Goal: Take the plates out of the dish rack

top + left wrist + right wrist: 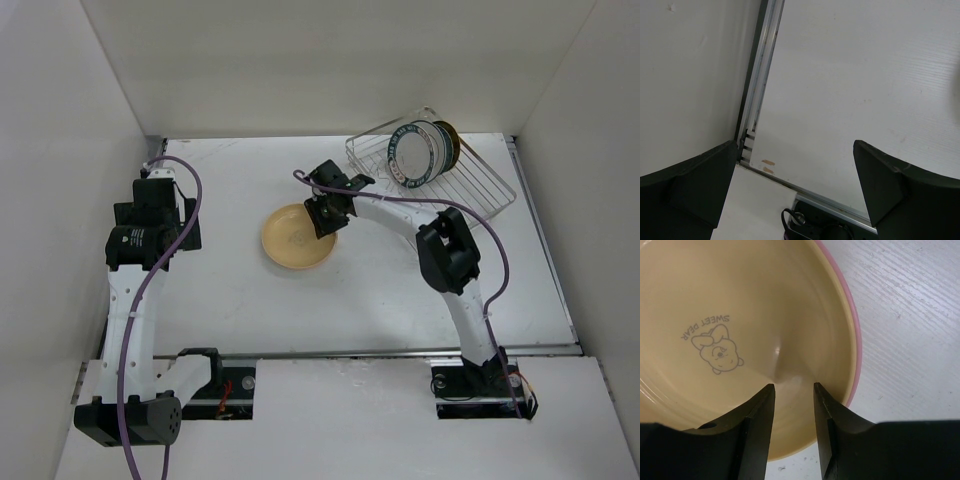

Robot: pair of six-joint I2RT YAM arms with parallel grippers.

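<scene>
A yellow-tan plate with a bear print lies flat on the table left of centre. In the right wrist view the yellow-tan plate has a pink outer rim. My right gripper hovers over the plate's right part; in its wrist view the right gripper has its fingers a little apart with nothing between them. The dish rack stands at the back right and holds a white plate with a teal rim and a dark plate on edge. My left gripper is open and empty.
White walls enclose the table on the left, back and right. A metal rail runs along the near edge. The left arm is folded at the far left by the wall. A cable and base show below the left fingers.
</scene>
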